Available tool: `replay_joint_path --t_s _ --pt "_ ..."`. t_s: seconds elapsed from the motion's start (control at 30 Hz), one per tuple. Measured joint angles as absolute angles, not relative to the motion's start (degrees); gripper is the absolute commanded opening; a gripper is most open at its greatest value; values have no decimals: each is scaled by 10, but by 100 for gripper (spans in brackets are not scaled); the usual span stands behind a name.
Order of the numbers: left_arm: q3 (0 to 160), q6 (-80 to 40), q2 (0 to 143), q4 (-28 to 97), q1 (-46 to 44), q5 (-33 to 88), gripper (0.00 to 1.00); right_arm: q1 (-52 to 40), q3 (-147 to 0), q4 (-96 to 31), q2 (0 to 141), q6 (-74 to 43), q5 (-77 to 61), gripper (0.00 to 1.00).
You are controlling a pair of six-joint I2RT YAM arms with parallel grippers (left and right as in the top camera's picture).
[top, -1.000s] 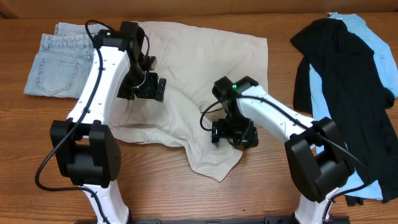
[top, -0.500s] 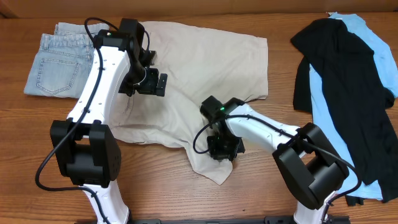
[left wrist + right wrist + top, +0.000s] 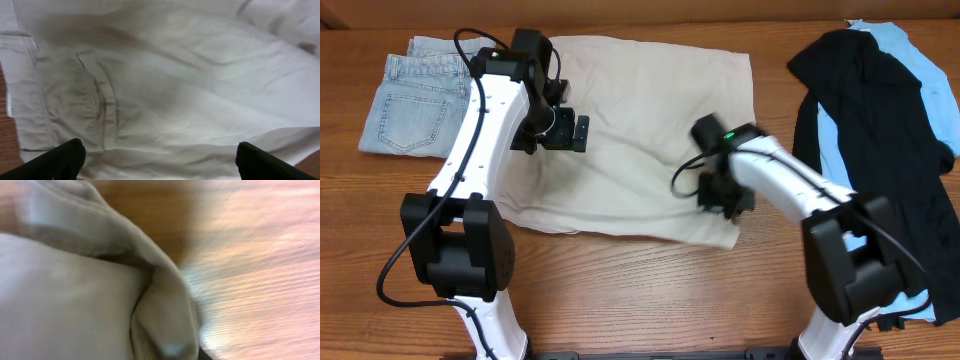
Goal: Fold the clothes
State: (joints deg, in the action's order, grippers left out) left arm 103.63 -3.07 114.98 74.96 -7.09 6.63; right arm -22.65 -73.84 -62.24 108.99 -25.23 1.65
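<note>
Toward the far edge, mid-worktop, the khaki shorts (image 3: 650, 110) lie spread flat. The left gripper (image 3: 160, 162) hovers over a pocket (image 3: 97, 100), jaws wide apart. The right gripper (image 3: 726, 198) is letting go of their near-right corner, cloth bunched.

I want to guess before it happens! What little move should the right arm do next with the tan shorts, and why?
Probably finish letting go and lift away: the right gripper seems to be releasing the khaki shorts near a hem corner, and they lie spread nearly flat.
</note>
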Motion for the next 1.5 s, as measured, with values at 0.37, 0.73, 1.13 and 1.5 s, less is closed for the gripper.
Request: replay_joint_path --t_s 0.37,0.73,1.13,1.5 --pt "1036 -30 1150 746 -70 49 100 -135 -754 -650 1085 -180 -148 64" --pt "1044 -30 1150 775 -31 37 98 -169 -754 -679 1056 -212 -132 65" --pt "1212 -52 1103 941 -7 11 92 -181 -760 -747 827 -320 -60 67" --pt "974 -248 925 800 -2 -76 77 -282 -685 -709 799 -489 18 73"
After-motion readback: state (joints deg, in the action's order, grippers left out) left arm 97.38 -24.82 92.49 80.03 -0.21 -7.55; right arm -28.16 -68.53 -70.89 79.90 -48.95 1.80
